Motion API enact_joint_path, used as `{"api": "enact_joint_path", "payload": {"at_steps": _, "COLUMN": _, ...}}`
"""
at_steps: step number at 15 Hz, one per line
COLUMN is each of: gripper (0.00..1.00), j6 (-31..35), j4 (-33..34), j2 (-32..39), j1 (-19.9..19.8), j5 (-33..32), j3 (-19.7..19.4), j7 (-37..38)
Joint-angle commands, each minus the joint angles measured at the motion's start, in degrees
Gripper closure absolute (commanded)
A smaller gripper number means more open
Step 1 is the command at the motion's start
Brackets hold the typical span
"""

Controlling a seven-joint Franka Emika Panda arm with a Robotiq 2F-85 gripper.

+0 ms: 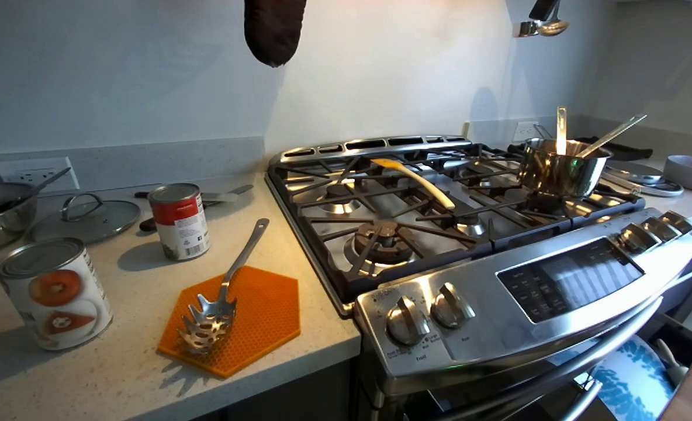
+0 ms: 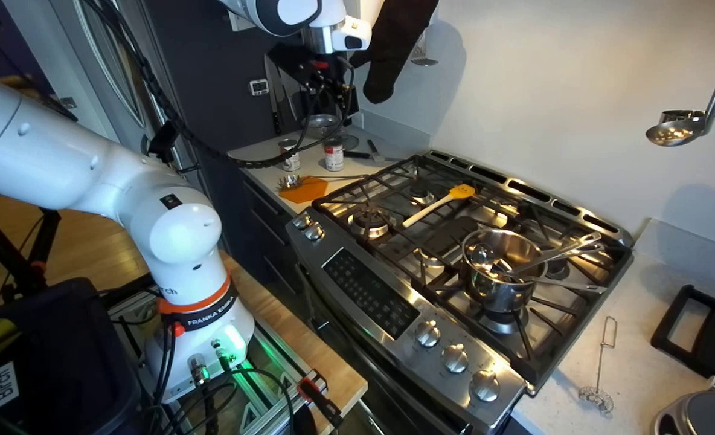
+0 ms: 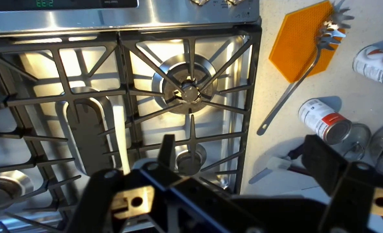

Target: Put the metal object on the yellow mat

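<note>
The metal spoon is laid across the yellow mat, below the gripper, which is spread wide.

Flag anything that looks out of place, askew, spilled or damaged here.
Two things: the metal utensil lies askew on the yellow mat, its handle reaching past the edge; and a yellow-headed utensil lies across the stove grates, which seems an odd resting place. No spill or damage stands out.
</note>
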Motion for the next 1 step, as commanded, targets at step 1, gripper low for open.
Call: {"api": "enact_joint_path", "payload": {"at_steps": 1, "gripper": 0.00, "j6": -0.09, "j4": 0.09, "j2": 0.22, "j1": 0.08, "j5": -0.08, "j3": 0.07, "j7": 0.05}}
